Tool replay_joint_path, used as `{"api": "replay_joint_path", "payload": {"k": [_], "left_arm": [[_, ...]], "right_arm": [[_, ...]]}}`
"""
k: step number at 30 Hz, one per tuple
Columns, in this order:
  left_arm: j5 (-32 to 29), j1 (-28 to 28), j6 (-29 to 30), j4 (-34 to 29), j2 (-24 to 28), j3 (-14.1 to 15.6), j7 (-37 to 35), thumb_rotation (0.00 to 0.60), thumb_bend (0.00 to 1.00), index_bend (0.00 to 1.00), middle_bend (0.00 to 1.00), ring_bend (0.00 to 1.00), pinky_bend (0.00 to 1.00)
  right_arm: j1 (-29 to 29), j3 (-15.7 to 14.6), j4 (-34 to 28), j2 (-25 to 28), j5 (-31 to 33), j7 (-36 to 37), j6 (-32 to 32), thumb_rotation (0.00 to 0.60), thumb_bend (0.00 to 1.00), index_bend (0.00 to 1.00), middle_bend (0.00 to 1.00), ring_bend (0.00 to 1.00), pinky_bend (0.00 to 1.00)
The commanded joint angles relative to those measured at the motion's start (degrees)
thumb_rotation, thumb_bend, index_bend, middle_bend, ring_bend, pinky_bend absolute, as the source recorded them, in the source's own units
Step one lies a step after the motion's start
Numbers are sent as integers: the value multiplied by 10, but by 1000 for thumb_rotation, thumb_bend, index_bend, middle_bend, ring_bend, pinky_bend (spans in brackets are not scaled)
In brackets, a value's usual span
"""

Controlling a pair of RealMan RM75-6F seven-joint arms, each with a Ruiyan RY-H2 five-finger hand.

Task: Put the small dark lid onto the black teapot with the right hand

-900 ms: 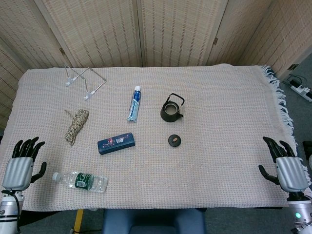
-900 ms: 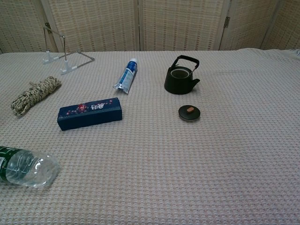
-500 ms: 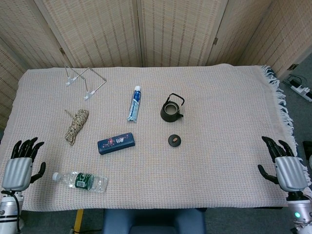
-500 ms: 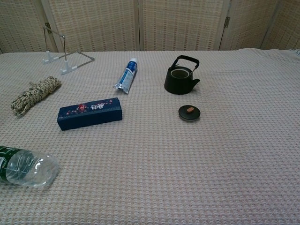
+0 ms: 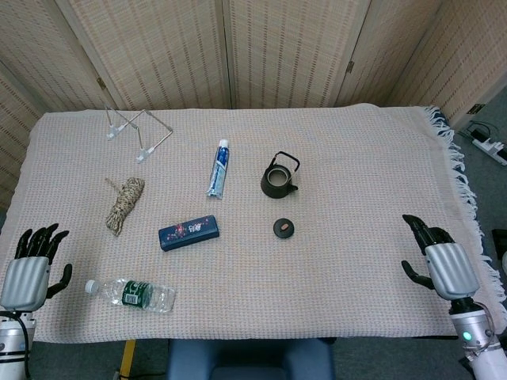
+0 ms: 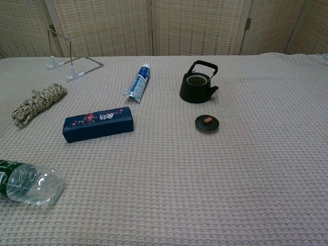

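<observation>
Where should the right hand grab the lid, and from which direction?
Pinch the small brown knob on top of the lid, coming straight down. The lid lies flat on the cloth, knob up, so its thin rim offers little to grip. The right hand is open near the table's edge, well short of it.

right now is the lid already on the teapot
No, the small dark lid lies on the cloth in front of the black teapot, whose top is open.

Toothpaste tube (image 5: 219,168), blue case (image 5: 188,232), rope coil (image 5: 124,203), water bottle (image 5: 131,294) lying flat, wire stand (image 5: 139,131) at back-left, all on cloth (image 5: 356,182).
</observation>
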Motion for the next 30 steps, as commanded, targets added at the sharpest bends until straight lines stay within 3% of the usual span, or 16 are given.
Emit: {"api": "replay_joint_path", "payload": {"k": [1, 6, 15, 22, 30], "left_arm": [[1, 2, 2, 2, 0, 1, -3, 600, 428, 135, 40, 49, 0], [3, 8, 9, 4, 2, 3, -12, 600, 429, 135, 40, 49, 0], [7, 18, 20, 8, 6, 6, -25, 600, 429, 135, 40, 49, 0], [7, 23, 22, 8, 9, 7, -33, 600, 428, 135, 40, 49, 0], [10, 28, 28, 11, 10, 8, -40, 600, 428, 137, 40, 47, 0]], "right_arm": [[40, 11, -27, 6, -5, -33, -49, 600, 351, 27, 154, 604, 701], [110, 33, -72, 4, 26, -101, -146, 600, 351, 27, 143, 716, 812], [242, 76, -65, -59, 146, -192, -300, 600, 350, 40, 140, 741, 825], [311, 76, -24, -121, 238, -259, -348, 600, 347, 53, 149, 745, 825], [358, 62, 28, -174, 322, -309, -353, 600, 347, 53, 150, 744, 825]]}}
